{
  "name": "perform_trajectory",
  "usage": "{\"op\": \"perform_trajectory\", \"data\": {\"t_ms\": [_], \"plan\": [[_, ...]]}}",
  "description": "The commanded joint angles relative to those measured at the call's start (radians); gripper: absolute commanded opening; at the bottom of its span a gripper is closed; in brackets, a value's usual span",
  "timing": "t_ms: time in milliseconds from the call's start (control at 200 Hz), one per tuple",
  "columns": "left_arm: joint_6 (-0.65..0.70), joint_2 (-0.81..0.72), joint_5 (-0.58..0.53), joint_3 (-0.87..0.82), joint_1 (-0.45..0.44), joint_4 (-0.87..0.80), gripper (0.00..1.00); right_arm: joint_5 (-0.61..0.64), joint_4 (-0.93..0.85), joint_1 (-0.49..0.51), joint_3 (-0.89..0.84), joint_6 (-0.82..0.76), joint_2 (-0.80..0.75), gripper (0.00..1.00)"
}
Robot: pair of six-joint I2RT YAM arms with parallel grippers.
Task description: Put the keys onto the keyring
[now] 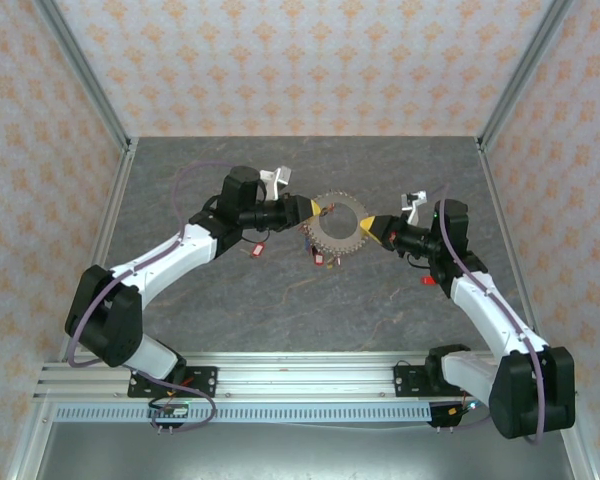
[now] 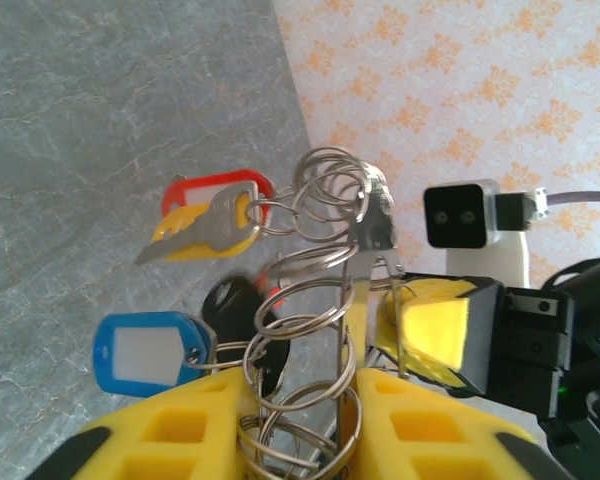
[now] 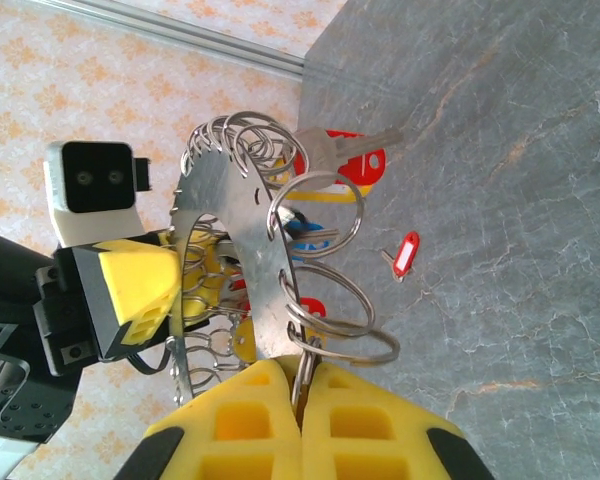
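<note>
Grey table (image 1: 280, 310): keyring (image 1: 337, 224) is up over its middle, betw. both grippers. The disc looks like thin stiff metal, light and slick, so the rim is prob. the only good hold, clear of the split rings (image 3: 320, 215). The right gripper (image 3: 302, 372) is clamped tight on the near rim. The left gripper (image 2: 300, 405) straddles the opp. rim w/ rings in the gap; can't tell if it's gripping. Some keys (image 2: 212, 212) hang on it.

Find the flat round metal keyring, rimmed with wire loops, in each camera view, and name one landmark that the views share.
Top external: the flat round metal keyring is mid-picture, face-on.
Left wrist: keyring edge-on, centre, rising from the bottom.
Right wrist: keyring broadside, left of centre.
Shared landmark: the grey stone-patterned table.
</note>
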Motion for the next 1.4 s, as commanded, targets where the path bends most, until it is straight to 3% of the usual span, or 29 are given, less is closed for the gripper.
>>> {"op": "perform_trajectory", "data": {"t_ms": [0, 210, 380, 415, 505, 555, 691, 911, 1061, 1166, 1266, 1396], "plan": [[0.003, -0.013, 0.039, 0.028, -0.017, 0.028, 0.19, -0.053, 0.056, 0.023, 0.058, -0.038, -0.012, 0.0], [-0.002, -0.044, 0.028, 0.025, -0.017, 0.039, 0.08, -0.022, 0.05, 0.023, 0.047, -0.049, -0.025, 0.05], [-0.001, -0.09, -0.004, 0.011, -0.016, 0.06, 0.0, 0.042, -0.011, 0.023, 0.045, -0.089, -0.073, 0.21], [-0.001, -0.099, -0.011, 0.005, -0.017, 0.072, 0.0, 0.063, -0.037, 0.023, 0.048, -0.102, -0.086, 0.26], [-0.005, -0.121, -0.021, -0.005, -0.015, 0.101, 0.0, 0.105, -0.086, 0.023, 0.053, -0.125, -0.115, 0.28], [-0.012, -0.13, -0.027, -0.009, -0.015, 0.115, 0.0, 0.123, -0.1, 0.022, 0.056, -0.132, -0.13, 0.38], [-0.018, -0.168, -0.049, -0.026, -0.014, 0.155, 0.0, 0.167, -0.145, 0.022, 0.069, -0.153, -0.168, 0.46], [0.027, -0.271, -0.077, -0.073, -0.009, 0.197, 0.0, 0.328, -0.178, 0.022, 0.063, -0.277, -0.32, 0.46], [0.129, -0.333, -0.088, -0.106, -0.01, 0.179, 0.0, 0.324, -0.104, 0.024, 0.014, -0.398, -0.42, 0.43], [0.157, -0.355, -0.092, -0.109, -0.01, 0.152, 0.0, 0.373, -0.176, 0.046, 0.039, -0.497, -0.438, 0.38], [0.152, -0.36, -0.076, -0.116, -0.003, 0.184, 0.0, 0.406, -0.251, 0.125, 0.071, -0.615, -0.441, 0.35], [0.143, -0.358, -0.031, -0.128, 0.026, 0.216, 0.0, 0.633, -0.315, 0.356, 0.092, -0.785, -0.439, 0.32]]}}
